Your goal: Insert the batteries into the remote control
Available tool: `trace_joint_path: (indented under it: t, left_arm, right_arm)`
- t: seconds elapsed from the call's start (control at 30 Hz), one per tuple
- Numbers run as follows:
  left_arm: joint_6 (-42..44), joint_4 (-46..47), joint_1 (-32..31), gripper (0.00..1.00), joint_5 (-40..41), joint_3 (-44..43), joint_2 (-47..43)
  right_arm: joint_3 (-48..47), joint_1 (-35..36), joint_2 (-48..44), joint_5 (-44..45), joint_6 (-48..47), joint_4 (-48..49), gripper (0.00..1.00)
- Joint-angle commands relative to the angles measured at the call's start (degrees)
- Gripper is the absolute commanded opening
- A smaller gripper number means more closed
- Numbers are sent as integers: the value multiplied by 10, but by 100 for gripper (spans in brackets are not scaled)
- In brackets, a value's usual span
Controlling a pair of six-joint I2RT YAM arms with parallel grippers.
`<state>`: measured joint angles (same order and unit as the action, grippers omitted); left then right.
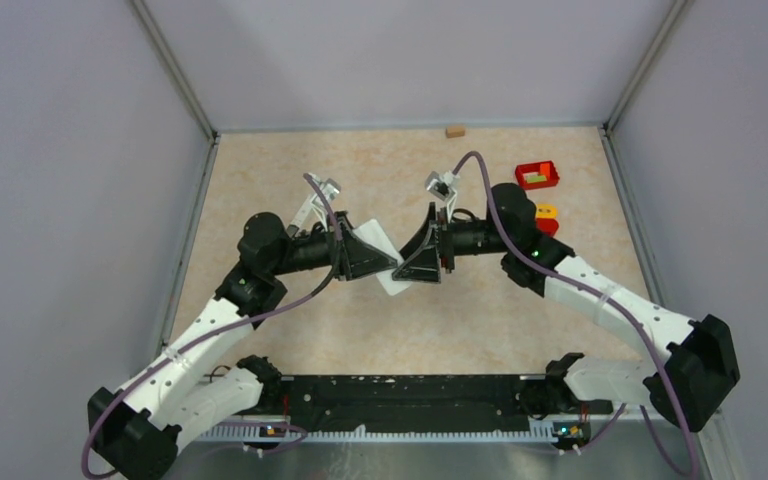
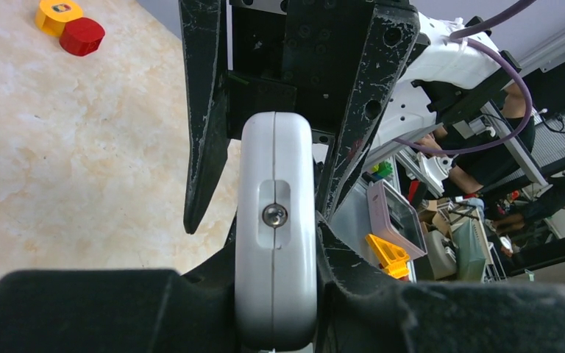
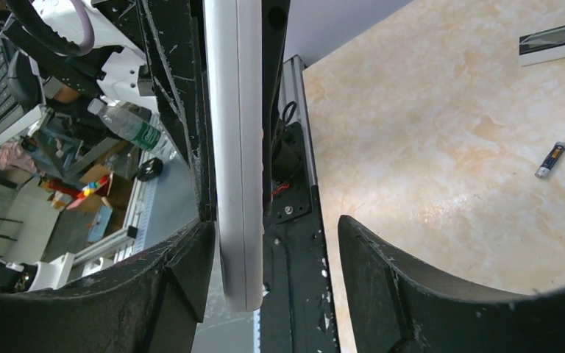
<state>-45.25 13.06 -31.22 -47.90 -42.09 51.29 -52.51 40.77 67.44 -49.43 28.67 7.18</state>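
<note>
The white remote control (image 1: pixel 392 268) is held off the table between the two arms. My left gripper (image 1: pixel 378 258) is shut on it. In the left wrist view the remote (image 2: pixel 276 243) stands end-on between my left gripper's (image 2: pixel 276 301) jaws, its small round lens facing the camera. My right gripper (image 1: pixel 420 260) is open around the remote's other end. In the right wrist view the remote (image 3: pixel 235 147) is edge-on beside one finger of my right gripper (image 3: pixel 276 232); the other finger (image 3: pixel 390 279) stands well apart. One battery (image 3: pixel 551 159), dark with red and blue, lies on the table.
A white bar with a dark panel (image 3: pixel 557 40) lies on the table beyond the battery. A red bin (image 1: pixel 537 175) stands at the back right, with a yellow piece (image 1: pixel 546 211) and a red piece (image 1: pixel 548 226) near it. A small wooden block (image 1: pixel 454 130) sits by the back wall.
</note>
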Motion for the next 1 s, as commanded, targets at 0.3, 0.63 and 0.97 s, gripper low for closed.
trace_joint_path:
  t: [0.3,0.63,0.97]
  left_arm:
    - [24,15,-2,6,-8,-31,-2]
    - [89,-120,-2,98,156,-48,-19]
    - [116,-288,-2,99,434,-53,-12]
  right_arm:
    - [-32,29,39,-38,-43,-3,33]
    - [-42,27,27,155,-32,-66,0]
    - [-94,-5,106,621,-28,-348,0]
